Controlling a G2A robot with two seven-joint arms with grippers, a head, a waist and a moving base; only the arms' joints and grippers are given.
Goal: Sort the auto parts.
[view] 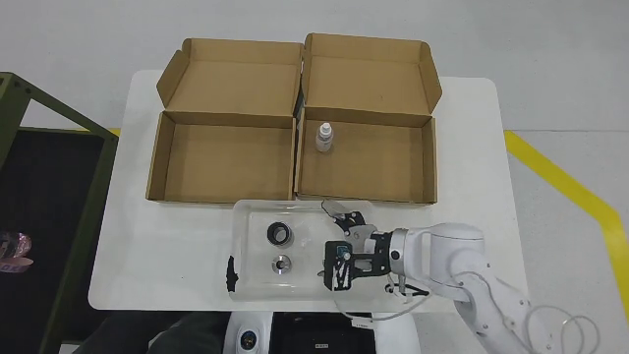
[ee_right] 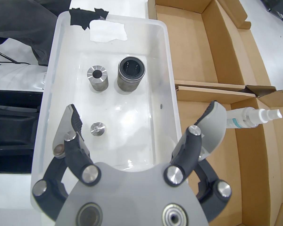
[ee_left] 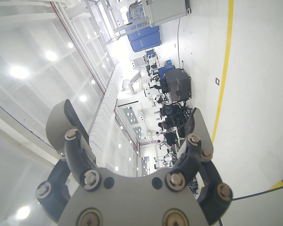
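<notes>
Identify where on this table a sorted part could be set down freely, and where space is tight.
The left brown cardboard box is wholly bare. The right brown cardboard box is bare except its far left corner, where a small white spray bottle sits. Crowded: the clear plastic bin, with metal cylinders and the open right gripper above it.

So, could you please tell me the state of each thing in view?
Left cardboard box: open, empty.
Right cardboard box: open, holding a spray bottle.
Clear bin: lidless, three items inside.
Linear bearing: standing on end.
Bored cylinder: standing on end.
Small plug: loose on the bin floor.
Left gripper: jaws open, empty.
Right gripper: jaws open, empty, above the bin.
</notes>
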